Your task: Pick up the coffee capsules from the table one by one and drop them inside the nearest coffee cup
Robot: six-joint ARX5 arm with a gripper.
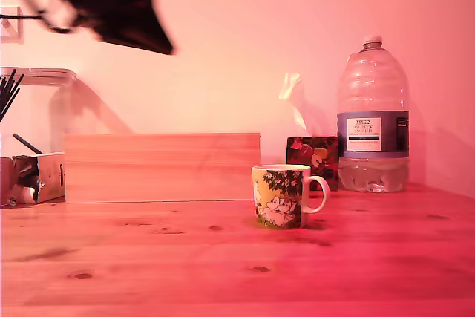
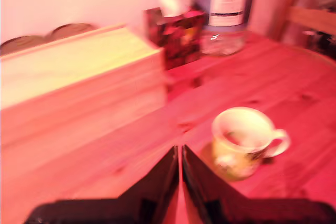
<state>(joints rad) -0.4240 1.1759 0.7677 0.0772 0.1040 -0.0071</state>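
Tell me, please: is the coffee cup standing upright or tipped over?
Upright. The coffee cup rests on its base on the table, and the wrist view shows its mouth facing up.

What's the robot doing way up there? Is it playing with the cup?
The robot arm is high in the air at the exterior view's left, blurred, above the wooden box. Its tool looks shut, with nothing in it. The coffee cup stands upright on the table. No coffee capsule shows on the table.
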